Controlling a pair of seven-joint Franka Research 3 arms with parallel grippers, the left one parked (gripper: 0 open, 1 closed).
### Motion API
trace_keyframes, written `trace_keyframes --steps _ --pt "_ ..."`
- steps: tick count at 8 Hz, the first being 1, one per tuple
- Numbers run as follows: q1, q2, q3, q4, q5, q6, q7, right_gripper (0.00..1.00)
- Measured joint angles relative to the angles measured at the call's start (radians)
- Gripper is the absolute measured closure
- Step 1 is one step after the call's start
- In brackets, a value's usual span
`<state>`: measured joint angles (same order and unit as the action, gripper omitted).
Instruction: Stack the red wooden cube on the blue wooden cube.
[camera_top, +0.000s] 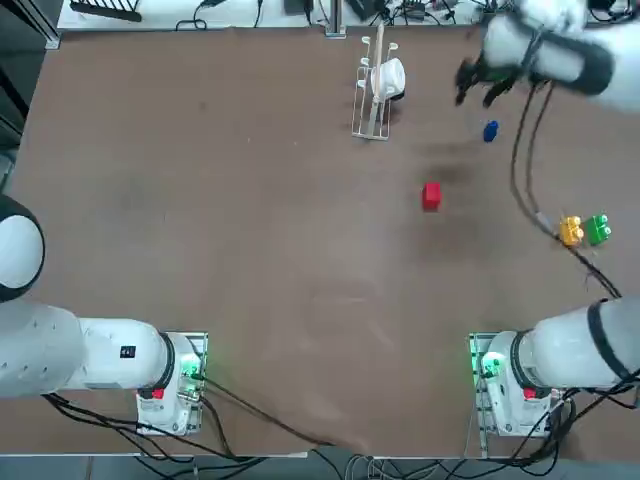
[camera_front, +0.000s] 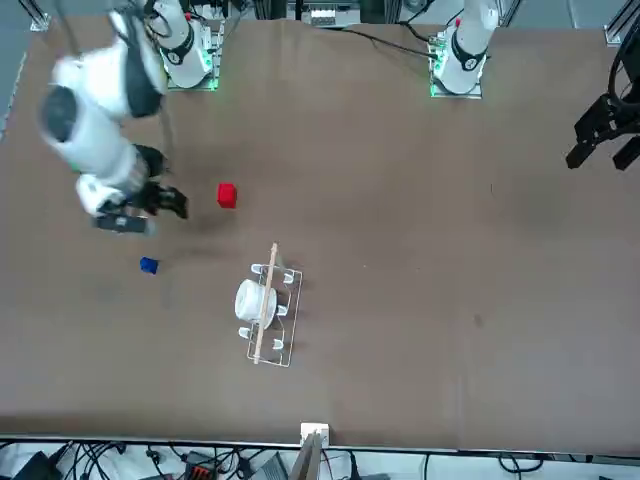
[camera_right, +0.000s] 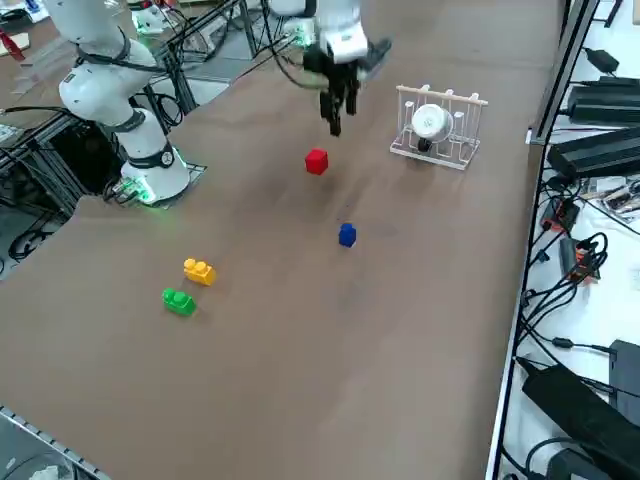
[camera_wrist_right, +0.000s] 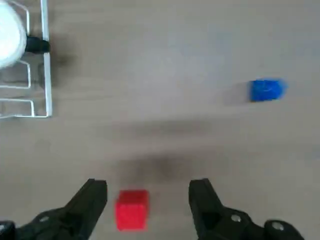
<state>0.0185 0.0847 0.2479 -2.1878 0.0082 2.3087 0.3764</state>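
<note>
While raised and spread, the end effector (camera_wrist_right: 147, 200) overhangs the red cube (camera_wrist_right: 131, 209).

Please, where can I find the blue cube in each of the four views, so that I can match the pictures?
Top view: blue cube upper right, right of the white rack.
Front view: lower left, left of the rack.
Right side view: centre, below the red cube.
Wrist view: beyond the open tool.
Shared landmark: the white rack.

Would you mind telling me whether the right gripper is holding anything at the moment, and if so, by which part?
Nothing is held. The right gripper is open above the table, and the red wooden cube lies untouched on the table below it.
</note>
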Motion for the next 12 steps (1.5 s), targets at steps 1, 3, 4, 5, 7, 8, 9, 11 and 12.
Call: trace_keyframes --steps 1,3,4,5,7,8,9,11,12 --pt "0.012 0.002 0.053 -0.139 0.0 0.18 0.084 0.0" --pt "0.027 0.004 0.116 -0.304 0.0 0.352 0.157 0.0" --pt "0.027 0.004 0.119 -0.333 0.0 0.369 0.158 0.0" --pt "0.026 0.004 0.118 -0.354 0.0 0.386 0.158 0.0" --pt "0.026 0.01 0.117 -0.387 0.0 0.415 0.158 0.0" --pt "0.026 0.018 0.117 -0.393 0.0 0.425 0.158 0.0" --pt "0.026 0.029 0.117 -0.393 0.0 0.438 0.158 0.0" --pt "0.026 0.062 0.117 -0.393 0.0 0.485 0.158 0.0" --pt "0.026 0.081 0.117 -0.393 0.0 0.507 0.158 0.0"
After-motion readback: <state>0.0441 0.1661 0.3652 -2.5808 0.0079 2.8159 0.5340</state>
